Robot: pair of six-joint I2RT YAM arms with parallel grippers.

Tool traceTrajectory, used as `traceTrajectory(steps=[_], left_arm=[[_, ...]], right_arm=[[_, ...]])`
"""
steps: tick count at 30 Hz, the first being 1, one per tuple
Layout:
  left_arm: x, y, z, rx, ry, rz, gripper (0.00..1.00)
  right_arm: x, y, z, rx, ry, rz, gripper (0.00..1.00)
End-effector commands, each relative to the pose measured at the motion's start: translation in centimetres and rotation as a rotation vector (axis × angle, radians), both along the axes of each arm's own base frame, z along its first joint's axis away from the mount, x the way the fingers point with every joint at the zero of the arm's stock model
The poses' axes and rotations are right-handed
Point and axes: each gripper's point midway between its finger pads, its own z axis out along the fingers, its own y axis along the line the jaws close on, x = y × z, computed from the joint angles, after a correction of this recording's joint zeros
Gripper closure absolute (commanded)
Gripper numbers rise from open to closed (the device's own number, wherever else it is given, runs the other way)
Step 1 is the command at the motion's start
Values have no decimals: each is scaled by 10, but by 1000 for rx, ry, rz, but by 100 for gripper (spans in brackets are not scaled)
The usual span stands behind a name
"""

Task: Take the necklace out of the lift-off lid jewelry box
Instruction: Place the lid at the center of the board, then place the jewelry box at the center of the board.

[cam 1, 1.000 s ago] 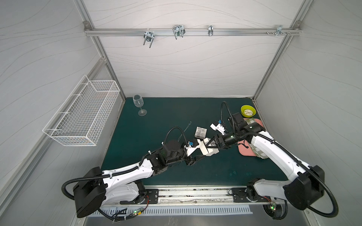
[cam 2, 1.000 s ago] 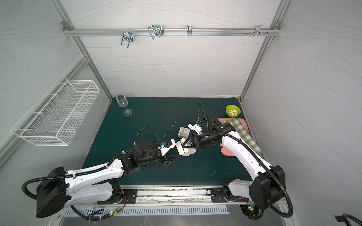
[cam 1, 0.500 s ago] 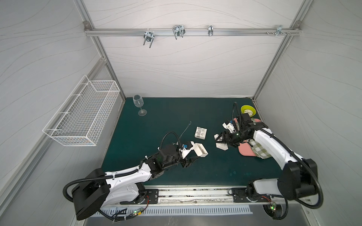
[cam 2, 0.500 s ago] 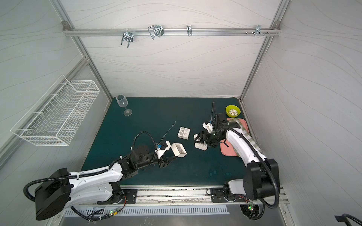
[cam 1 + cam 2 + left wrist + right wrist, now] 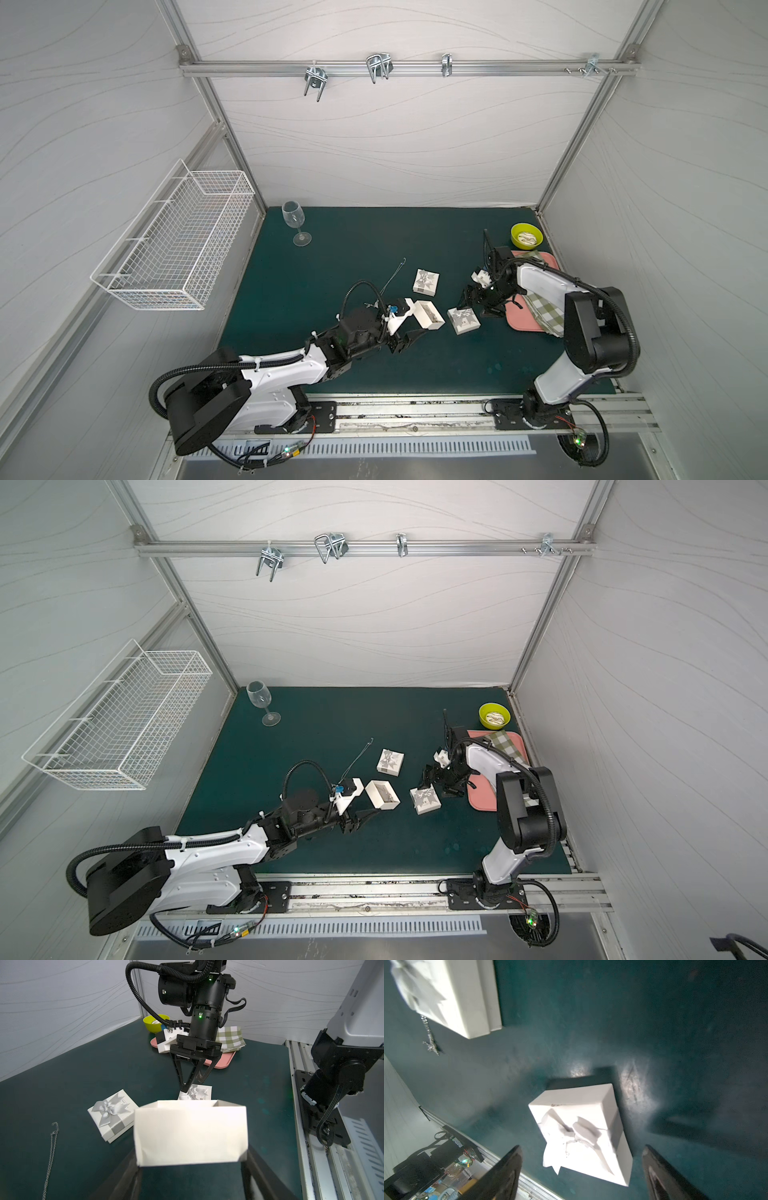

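Note:
The white jewelry box base is held open above the green mat. My left gripper grips it across two opposite sides. A small dark tangle on its floor is the necklace; the left wrist view hides the inside. The box's lift-off lid, white with a silver bow, lies on the mat just right of the base. My right gripper hangs over it, open, with both fingers clear of the lid's sides.
A second closed bow box sits behind the base, with a loose chain to its left. A pink tray with a checked cloth and a green bowl are at right, a wine glass at back left.
My right gripper carried the lid rightward off the box, set it on the mat and opened. My left gripper drew back slightly with the base still in it.

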Motion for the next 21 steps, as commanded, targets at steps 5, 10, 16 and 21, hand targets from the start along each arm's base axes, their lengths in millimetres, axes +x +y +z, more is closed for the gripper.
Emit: traceTrajectory(steps=[5,10,16,21], left_arm=[[2,-2,32,-76,-88,-8,49],[0,-4,44,-110,-116,-24,49],[-8,-4,56,-140,-164,-61,49],[-8,-4,59,-150,-179,-66,50]], right_arm=[[-24,40,103,287,-158,76,21],[-51,67,134,411,-133,160,26],[-80,93,137,437,-64,273,32],[-86,99,136,431,-48,300,41]])
